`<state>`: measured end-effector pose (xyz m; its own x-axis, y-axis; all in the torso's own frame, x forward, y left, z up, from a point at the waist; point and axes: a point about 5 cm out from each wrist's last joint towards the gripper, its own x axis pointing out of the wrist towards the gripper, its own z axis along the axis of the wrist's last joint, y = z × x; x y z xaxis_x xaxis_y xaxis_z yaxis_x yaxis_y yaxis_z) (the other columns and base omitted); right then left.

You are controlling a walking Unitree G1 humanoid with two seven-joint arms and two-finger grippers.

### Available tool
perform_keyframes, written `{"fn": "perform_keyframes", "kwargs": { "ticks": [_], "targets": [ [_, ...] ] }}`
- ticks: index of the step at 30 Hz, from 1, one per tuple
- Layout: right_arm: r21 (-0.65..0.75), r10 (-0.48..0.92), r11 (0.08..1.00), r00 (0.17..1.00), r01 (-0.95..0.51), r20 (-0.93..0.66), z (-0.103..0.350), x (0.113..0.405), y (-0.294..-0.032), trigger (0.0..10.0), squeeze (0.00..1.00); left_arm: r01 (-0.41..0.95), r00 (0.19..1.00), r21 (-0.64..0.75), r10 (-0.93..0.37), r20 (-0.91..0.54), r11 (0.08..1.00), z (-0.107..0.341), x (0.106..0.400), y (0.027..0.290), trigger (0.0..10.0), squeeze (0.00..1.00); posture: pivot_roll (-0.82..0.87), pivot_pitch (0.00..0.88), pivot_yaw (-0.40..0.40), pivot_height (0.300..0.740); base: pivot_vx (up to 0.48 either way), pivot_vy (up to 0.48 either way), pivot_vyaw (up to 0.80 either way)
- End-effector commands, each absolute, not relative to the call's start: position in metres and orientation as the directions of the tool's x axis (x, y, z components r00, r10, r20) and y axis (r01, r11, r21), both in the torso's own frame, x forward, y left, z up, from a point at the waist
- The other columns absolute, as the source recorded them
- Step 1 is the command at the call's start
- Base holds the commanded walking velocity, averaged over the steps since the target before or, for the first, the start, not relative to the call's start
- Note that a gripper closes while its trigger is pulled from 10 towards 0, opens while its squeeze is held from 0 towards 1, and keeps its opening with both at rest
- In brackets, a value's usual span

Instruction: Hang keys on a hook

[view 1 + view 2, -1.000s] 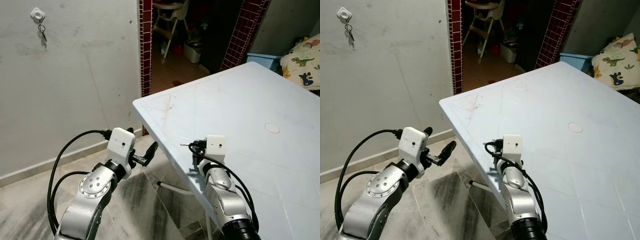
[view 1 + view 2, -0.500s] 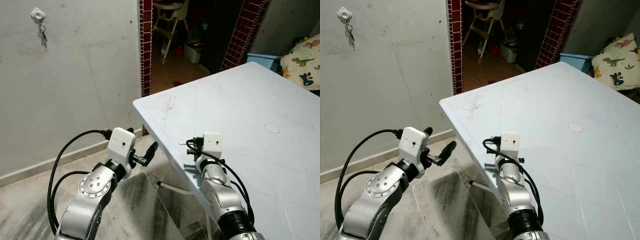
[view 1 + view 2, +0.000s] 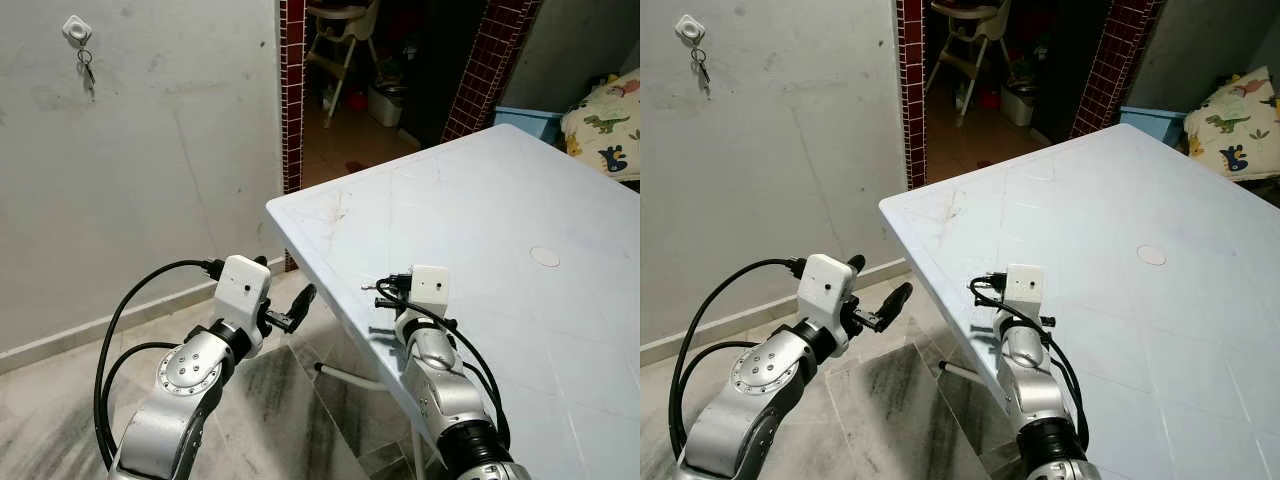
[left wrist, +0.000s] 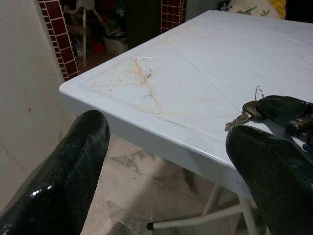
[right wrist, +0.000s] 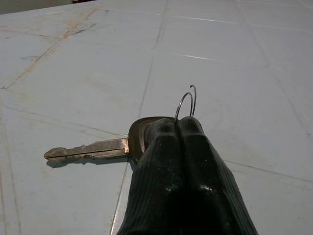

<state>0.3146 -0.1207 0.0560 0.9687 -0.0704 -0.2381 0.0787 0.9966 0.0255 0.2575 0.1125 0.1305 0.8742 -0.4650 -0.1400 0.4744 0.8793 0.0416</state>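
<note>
A white hook (image 3: 75,28) is fixed high on the grey wall at the far left, with a bunch of keys (image 3: 86,68) dangling from it. My right gripper (image 5: 177,128) is shut on a single key (image 5: 88,149) by its head, and a thin wire ring (image 5: 188,100) sticks up beside the fingertips. It holds the key just above the pale blue table (image 3: 480,200), near the table's left edge (image 3: 375,290). My left gripper (image 3: 285,288) hangs open over the floor left of the table, with nothing between its fingers (image 4: 73,161).
A doorway (image 3: 380,70) framed by red-tiled pillars opens behind the table, with a high chair (image 3: 340,40) inside. A dinosaur-print cushion (image 3: 608,125) and a blue box (image 3: 528,118) lie at the far right. A white table leg bar (image 3: 345,375) crosses the marble floor.
My right wrist has shifted slightly over the table edge, still holding the key. The left arm has not moved.
</note>
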Motion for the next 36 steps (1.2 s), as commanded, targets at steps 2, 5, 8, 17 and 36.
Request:
{"fn": "perform_keyframes", "kwargs": {
  "ticks": [2,5,8,17,36],
  "targets": [
    [0.017,-0.102,0.994,0.961,0.11,-0.258,0.052,0.314,-0.127,0.0,0.0,0.48,0.873,0.053,-0.472,-0.119,0.875,0.137,0.258,0.112,10.0,0.0,0.19,0.0,-0.042,0.74,0.0,0.0,0.0],
    [0.038,-0.109,0.992,0.972,0.12,-0.21,0.06,0.316,-0.129,0.0,0.0,0.476,0.877,0.057,-0.468,-0.114,0.878,0.138,0.258,0.113,10.0,0.0,0.18,0.0,-0.041,0.74,0.0,0.0,0.0],
    [0.079,-0.081,0.993,0.99,0.091,-0.12,0.074,0.319,-0.127,0.0,0.0,0.472,0.879,0.06,-0.465,-0.105,0.88,0.138,0.259,0.113,10.0,0.0,0.18,0.0,-0.04,0.74,0.0,0.0,0.0],
    [0.143,0.064,0.986,0.99,-0.082,0.125,0.126,0.314,-0.12,0.0,0.0,0.461,0.886,0.061,-0.456,-0.082,0.885,0.14,0.262,0.111,10.0,0.0,0.16,0.0,-0.042,0.74,0.0,0.0,0.0],
    [0.06,0.193,0.977,0.97,-0.203,0.147,0.156,0.262,-0.131,10.0,0.0,0.361,0.932,0.07,-0.357,-0.07,0.93,0.14,0.271,0.125,10.0,0.0,0.13,0.0,-0.045,0.74,0.0,0.0,0.16]
  ]
}}
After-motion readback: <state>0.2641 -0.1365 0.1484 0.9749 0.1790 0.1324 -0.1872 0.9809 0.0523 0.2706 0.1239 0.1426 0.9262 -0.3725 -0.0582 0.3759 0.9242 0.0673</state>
